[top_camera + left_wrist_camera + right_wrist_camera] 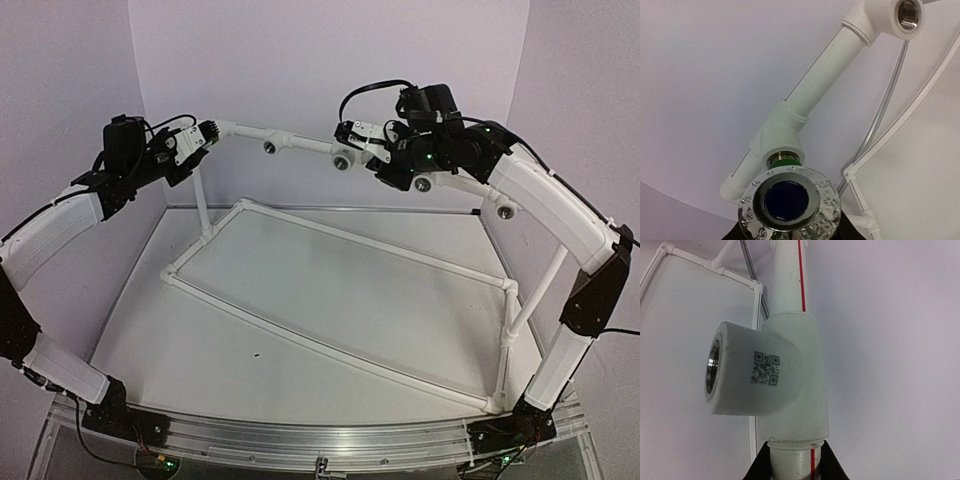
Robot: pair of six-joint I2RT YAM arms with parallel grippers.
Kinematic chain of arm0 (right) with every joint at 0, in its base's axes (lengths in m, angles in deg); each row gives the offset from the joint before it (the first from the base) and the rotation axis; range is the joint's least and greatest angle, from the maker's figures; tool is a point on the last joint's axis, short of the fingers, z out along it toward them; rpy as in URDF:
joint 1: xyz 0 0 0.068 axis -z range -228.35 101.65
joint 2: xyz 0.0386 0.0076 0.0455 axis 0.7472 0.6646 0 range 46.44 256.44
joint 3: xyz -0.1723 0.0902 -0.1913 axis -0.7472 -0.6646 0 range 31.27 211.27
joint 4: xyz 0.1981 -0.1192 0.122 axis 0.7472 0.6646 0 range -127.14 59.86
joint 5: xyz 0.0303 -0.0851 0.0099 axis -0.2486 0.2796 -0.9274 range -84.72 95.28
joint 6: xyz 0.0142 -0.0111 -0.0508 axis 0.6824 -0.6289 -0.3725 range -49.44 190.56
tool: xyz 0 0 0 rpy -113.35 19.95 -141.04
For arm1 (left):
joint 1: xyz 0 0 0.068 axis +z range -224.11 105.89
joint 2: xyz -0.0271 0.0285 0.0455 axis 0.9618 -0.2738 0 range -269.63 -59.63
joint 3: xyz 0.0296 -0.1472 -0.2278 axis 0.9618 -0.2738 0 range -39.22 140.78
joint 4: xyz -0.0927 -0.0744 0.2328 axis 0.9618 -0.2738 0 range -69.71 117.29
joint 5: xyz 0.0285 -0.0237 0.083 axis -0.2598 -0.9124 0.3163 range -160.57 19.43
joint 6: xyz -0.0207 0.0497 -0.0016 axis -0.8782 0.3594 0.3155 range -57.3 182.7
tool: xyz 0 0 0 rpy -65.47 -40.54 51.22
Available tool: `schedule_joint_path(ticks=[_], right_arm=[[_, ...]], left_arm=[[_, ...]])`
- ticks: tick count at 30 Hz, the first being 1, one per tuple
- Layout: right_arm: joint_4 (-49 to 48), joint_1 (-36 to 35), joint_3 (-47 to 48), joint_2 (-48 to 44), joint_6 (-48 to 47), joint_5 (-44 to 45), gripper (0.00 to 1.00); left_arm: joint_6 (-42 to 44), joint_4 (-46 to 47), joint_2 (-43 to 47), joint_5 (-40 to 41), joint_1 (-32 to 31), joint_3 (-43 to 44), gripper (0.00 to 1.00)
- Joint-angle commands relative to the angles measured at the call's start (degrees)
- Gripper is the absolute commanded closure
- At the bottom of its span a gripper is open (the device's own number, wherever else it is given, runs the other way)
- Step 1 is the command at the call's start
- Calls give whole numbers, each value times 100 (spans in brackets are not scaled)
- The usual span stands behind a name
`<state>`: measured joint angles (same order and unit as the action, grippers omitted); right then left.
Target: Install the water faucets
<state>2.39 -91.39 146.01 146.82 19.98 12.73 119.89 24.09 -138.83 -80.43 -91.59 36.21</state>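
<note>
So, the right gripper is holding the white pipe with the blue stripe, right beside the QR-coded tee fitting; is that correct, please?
Not quite: the stripe on the white pipe is red, not blue, as the right wrist view shows. Otherwise yes: the right gripper holds that pipe right beside the QR-coded tee fitting.

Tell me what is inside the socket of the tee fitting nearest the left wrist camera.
The faucet has its brass thread in that tee fitting, with the green body just outside. How deep it goes is hidden by the socket wall and the chrome end.
</note>
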Motion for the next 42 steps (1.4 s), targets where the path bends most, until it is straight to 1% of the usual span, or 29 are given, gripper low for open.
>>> schedule_joint_path(ticks=[1,4,7,8,11,13,16,17,18,20,23,26,31,34,37,38,40,42], right_arm=[[501,-189,90,-23,258,-332,100],[500,-191,103,-3,253,-293,100],[490,-187,139,29,233,-228,100],[486,-187,155,45,228,-177,100],[477,-183,201,103,237,-62,100],[477,-176,229,131,279,-60,100],[474,-165,266,150,316,-48,100],[469,-161,275,153,320,-45,100],[468,-154,284,157,327,-51,100],[467,-153,287,159,335,-52,100],[460,-152,297,175,357,-59,100],[458,-152,320,184,392,-71,100],[450,-152,330,192,447,-113,100],[449,-154,310,187,499,-167,100],[450,-152,313,191,529,-202,100],[450,-152,319,193,531,-211,100],[450,-152,337,193,526,-227,100],[450,-152,360,205,530,-237,100]], left_arm=[[1888,-305,120,439,-47,-532,89],[2441,-115,158,733,-45,-673,86],[2630,96,197,914,-45,-684,78],[2600,101,213,928,-45,-640,72],[2391,62,287,916,-46,-514,48],[2162,7,372,873,-46,-476,35],[1946,-145,548,826,-49,-478,23],[1904,-223,629,800,-59,-500,15],[1872,-278,713,795,-82,-536,9],[1791,-407,898,796,-138,-594,2],[1485,-664,1208,773,-204,-631,0],[1027,-1225,1551,616,-212,-571,0],[-140,-2130,2043,503,-221,-338,0],[-1368,-2545,2049,699,-221,64,0],[-2890,-2649,1805,1308,-217,664,0],[-3472,-2774,1632,1538,-212,956,0],[-4583,-3435,1035,1844,-212,1903,0],[-5481,-4119,364,1789,-176,2866,0]])
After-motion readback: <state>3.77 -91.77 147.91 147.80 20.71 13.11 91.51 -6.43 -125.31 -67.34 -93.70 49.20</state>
